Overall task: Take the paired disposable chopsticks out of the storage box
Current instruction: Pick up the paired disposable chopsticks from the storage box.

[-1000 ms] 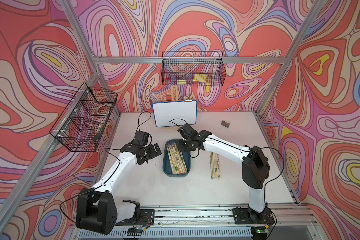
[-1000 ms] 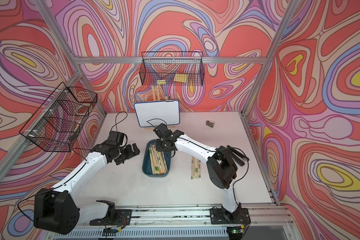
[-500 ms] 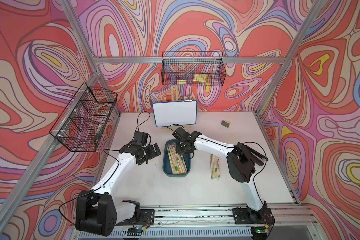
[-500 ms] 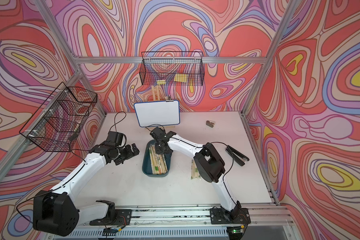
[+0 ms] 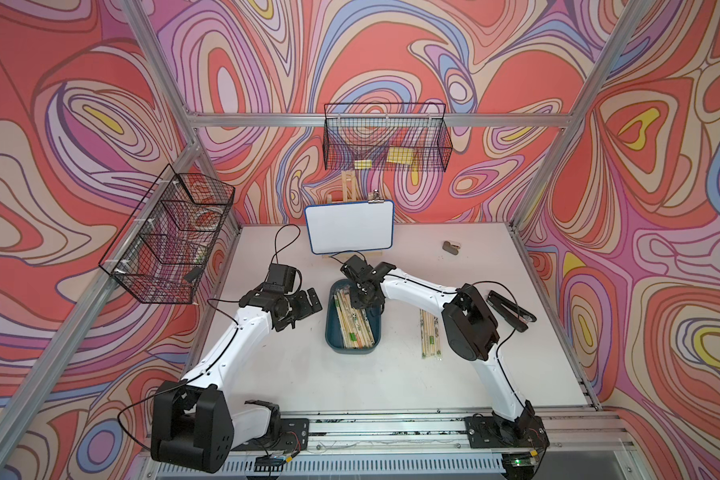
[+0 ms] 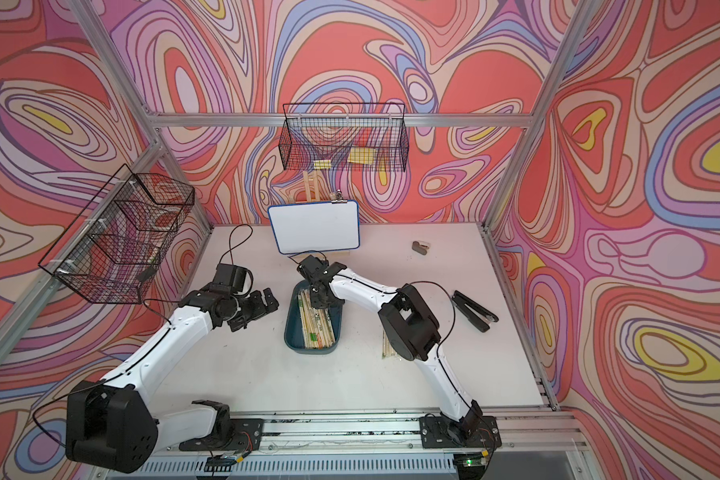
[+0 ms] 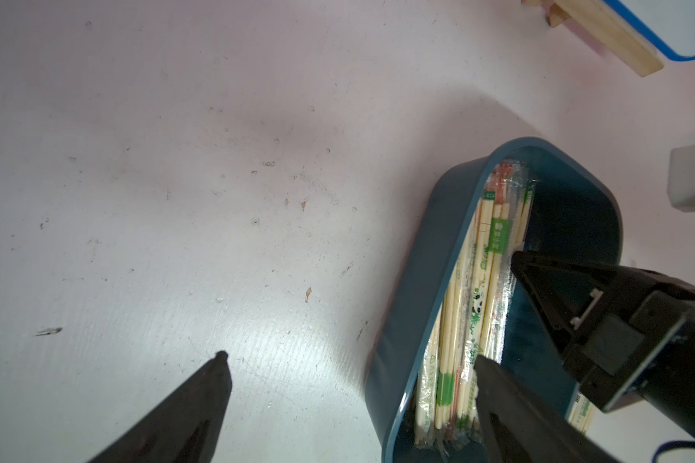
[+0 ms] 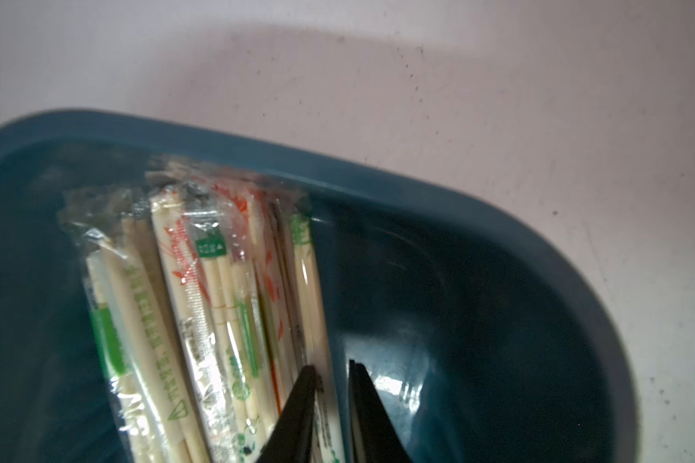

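Observation:
The dark teal storage box [image 5: 334, 345] [image 6: 292, 340] sits mid-table, and several paired disposable chopsticks [image 5: 356, 328] [image 6: 316, 330] lie lengthwise in its left half. My right gripper [image 5: 360, 301] [image 6: 321, 301] reaches down into the box's far end. In the right wrist view its jaws [image 8: 333, 366] are nearly shut on the rightmost sleeved pair [image 8: 311, 304] of the pile. My left gripper [image 5: 306, 305] [image 7: 350, 358] hangs wide open and holds nothing, just left of the box [image 7: 418, 256]. A few more pairs [image 5: 430, 332] lie on the table right of the box.
A black stapler [image 5: 510, 309] lies at the right, and a small grey object [image 5: 451, 246] sits at the back right. A whiteboard on a wooden easel [image 5: 350, 226] stands behind the box. Wire baskets hang on the back wall [image 5: 385, 143] and the left wall [image 5: 167, 237].
My right gripper has slid left and down into the box's far end, beside the pile. Its elbow swung left, uncovering the stapler. The left arm has barely moved.

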Tool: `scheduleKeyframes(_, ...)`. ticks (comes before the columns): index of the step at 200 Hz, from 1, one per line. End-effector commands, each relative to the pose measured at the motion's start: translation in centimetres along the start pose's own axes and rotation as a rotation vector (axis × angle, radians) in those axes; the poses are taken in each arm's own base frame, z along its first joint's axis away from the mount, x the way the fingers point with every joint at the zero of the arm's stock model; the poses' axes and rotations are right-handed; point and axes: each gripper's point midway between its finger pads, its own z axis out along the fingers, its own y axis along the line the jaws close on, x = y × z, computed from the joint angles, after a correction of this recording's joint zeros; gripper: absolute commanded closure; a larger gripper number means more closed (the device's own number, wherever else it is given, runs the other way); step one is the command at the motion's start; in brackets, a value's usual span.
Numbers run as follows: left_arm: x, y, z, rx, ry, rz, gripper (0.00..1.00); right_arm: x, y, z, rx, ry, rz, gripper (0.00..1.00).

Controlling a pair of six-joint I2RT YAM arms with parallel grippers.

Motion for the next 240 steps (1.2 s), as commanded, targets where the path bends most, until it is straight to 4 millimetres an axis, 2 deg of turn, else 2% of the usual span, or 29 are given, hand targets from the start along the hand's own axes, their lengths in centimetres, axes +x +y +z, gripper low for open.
scheduleKeyframes(1,0.2,0.4,-0.1,0.001,0.001,0.009,0.0,-0.1,-0.3,0.6,0.029,0.005,-0.01,0.78)
scheduleKeyframes(80,0.3,0.4,0.0,0.002,0.001,0.011,0.0,0.1,0.3,1.3,0.005,0.024,-0.009,0.79)
scheduleKeyframes(123,0.2,0.4,0.0,0.002,-0.001,0.012,0.0,0.2,0.3,1.2,0.002,0.024,-0.005,0.88)
scheduleKeyframes(168,0.3,0.4,0.0,0.004,0.002,0.01,0.0,-0.4,0.3,-0.2,-0.01,-0.003,0.0,0.97)
scheduleKeyframes(240,0.2,0.2,-0.1,0.009,0.001,0.008,0.0,-2.0,-0.2,-3.7,0.009,-0.081,0.0,1.0)
